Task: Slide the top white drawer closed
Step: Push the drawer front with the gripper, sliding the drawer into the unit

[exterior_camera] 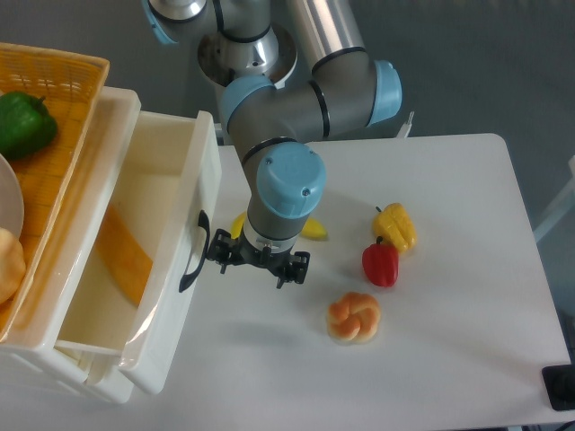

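Observation:
The top white drawer stands partly pulled out at the left, its inside showing an orange object. Its curved black handle faces right. My gripper points down right beside the drawer front, open, with nothing between its fingers. The left fingertip sits right against the handle and drawer front. A bit of the lower drawer peeks out underneath.
An orange wicker basket with a green pepper rests above the drawers. On the table lie a banana, a yellow pepper, a red pepper and a bread roll.

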